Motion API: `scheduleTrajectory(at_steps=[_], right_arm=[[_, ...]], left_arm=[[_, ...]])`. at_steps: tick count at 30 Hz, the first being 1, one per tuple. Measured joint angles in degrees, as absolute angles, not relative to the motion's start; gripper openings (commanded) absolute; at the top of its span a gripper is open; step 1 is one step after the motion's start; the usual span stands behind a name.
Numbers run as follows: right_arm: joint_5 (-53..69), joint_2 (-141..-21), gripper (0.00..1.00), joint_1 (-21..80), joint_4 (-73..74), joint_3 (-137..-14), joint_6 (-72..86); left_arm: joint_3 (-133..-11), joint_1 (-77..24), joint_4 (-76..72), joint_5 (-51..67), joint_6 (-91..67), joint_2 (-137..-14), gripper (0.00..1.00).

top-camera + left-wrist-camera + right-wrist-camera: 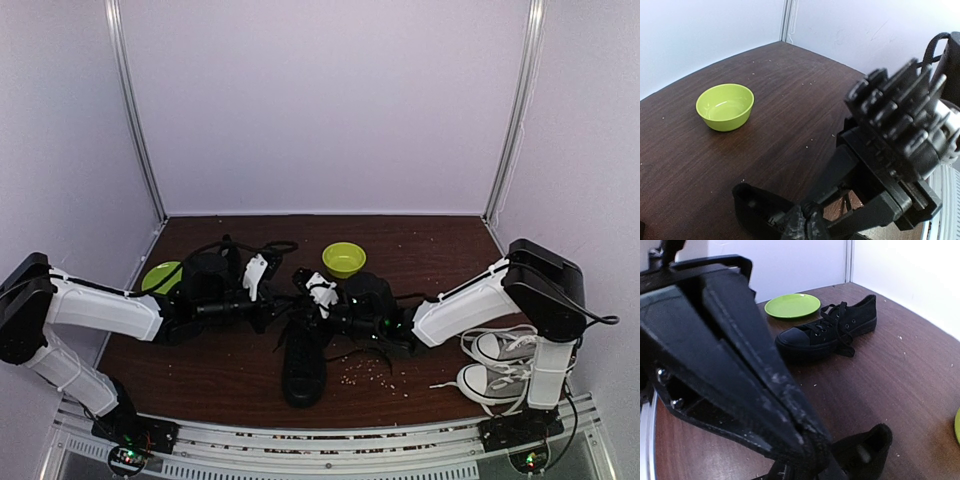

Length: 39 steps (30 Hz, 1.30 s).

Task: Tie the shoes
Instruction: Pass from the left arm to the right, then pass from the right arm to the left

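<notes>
The left gripper (270,285) and right gripper (807,442) both look pinched shut above the black sneaker (303,362), can't tell on what, so I'd tug outward slow and even.

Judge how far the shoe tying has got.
Done: nothing; the laces of the far black sneaker lie loose near the green plate. In hand: left gripper and right gripper, both closed, meet over the near black sneaker. Left: bows on both.

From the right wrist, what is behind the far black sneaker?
A green plate lies behind the black sneaker, near the white wall. The left tool hides whatever lies farther left.
</notes>
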<state>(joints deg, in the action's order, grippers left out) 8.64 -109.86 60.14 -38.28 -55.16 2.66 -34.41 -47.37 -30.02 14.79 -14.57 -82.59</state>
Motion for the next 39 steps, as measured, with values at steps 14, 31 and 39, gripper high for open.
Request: scheduleTrajectory(at_steps=[14,31,39], right_arm=[[18.74,-109.82,0.0,57.74,-35.22,-55.11,-5.06],[30.96,-109.84,0.0,53.15,-14.33,-58.83,-20.88],[33.89,-109.84,0.0,53.89,-17.87,-60.95,-22.55]], left_arm=[[-35.66,-47.31,-18.87,22.81,5.63,-72.07,0.37],[-55.79,-46.3,16.36,24.91,53.98,-81.32,0.34],[-45.28,-37.52,4.34,37.01,44.38,-80.03,0.36]])
